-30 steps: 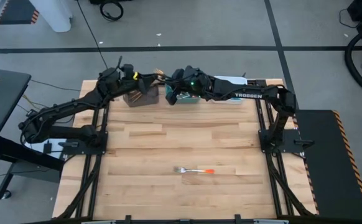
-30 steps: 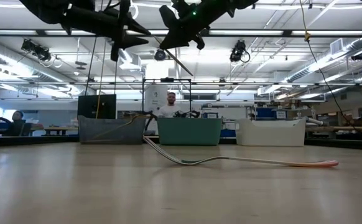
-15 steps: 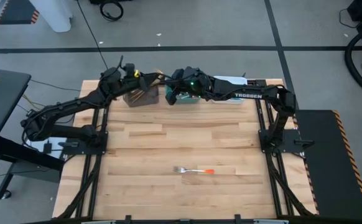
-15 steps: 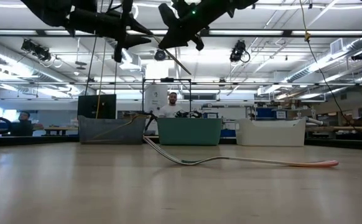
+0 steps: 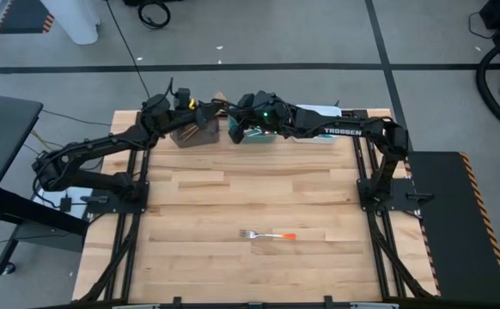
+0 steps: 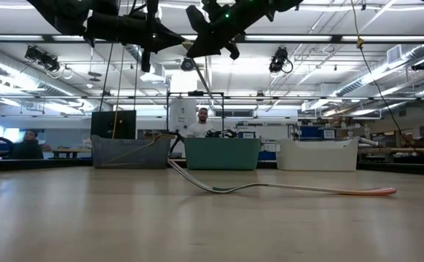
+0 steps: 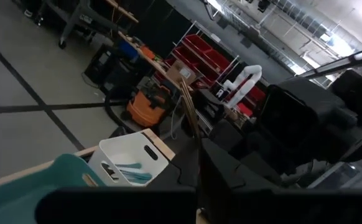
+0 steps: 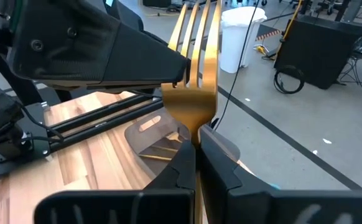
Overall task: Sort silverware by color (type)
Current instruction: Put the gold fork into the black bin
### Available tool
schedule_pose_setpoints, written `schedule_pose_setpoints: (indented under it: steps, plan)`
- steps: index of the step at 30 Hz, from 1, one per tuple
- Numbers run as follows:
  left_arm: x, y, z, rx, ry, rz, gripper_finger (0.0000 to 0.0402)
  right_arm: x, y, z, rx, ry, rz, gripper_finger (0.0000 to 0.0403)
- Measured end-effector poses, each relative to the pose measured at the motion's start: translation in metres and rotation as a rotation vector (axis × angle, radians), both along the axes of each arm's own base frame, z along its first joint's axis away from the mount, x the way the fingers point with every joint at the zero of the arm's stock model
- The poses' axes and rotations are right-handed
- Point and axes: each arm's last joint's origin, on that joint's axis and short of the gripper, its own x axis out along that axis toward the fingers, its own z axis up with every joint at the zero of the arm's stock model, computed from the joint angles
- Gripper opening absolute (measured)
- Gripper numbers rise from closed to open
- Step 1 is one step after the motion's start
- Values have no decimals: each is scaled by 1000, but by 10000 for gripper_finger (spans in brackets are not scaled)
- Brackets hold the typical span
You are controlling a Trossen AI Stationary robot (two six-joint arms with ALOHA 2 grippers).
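Note:
A gold fork (image 8: 198, 74) hangs high above the far edge of the table, over the gap between the grey bin (image 5: 194, 134) and the teal bin (image 5: 254, 135). My right gripper (image 5: 234, 112) is shut on it. My left gripper (image 5: 209, 106) comes from the left and is shut on the same fork. An orange-handled fork (image 5: 268, 235) lies flat on the wood near the table's middle, toward the near edge. In the low view it shows as the fork (image 6: 285, 189) with its tines arched off the table. My left gripper is shut on the gold fork, a thin gold strip (image 7: 191, 121) rising from between its two fingers. In the right wrist view its fingertip (image 8: 182, 70) lies against the side of the tines, level, from the table's left. The fork is clear of the bins. My right gripper pinches the gold fork between its two fingers just below the base of the tines (image 8: 198, 127). The tines stick out past the fingertips toward my left gripper. The handle end shows below the gripper in the low view. The fork is lifted clear above the bins.
A white bin (image 5: 319, 136) stands to the right of the teal one; in the left wrist view the white bin (image 7: 128, 163) holds blue-handled forks. The grey bin (image 8: 156, 142) holds gold forks. The arm bases stand at the table's left and right edges.
My left gripper has moved a little toward the table's right, up to the gold fork, and has shut on it. My right gripper and the fork have stayed where they were.

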Motion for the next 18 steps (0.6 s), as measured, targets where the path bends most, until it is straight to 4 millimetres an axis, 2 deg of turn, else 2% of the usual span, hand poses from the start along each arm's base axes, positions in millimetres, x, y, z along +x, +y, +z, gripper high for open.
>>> schedule_pose_setpoints:
  steps: [5, 13, 18]
  plan:
    - [-1, 1, 0, 62, 27, 15, 11, 0, -1, 0, -10, 2, -23, 20]
    - [-13, 17, -2, 103, 77, 130, 9, 0, -1, 5, -20, -37, -37, 76]
    - [-24, 27, -5, 157, 148, 101, 9, -3, -6, 7, -25, -33, -63, 105]
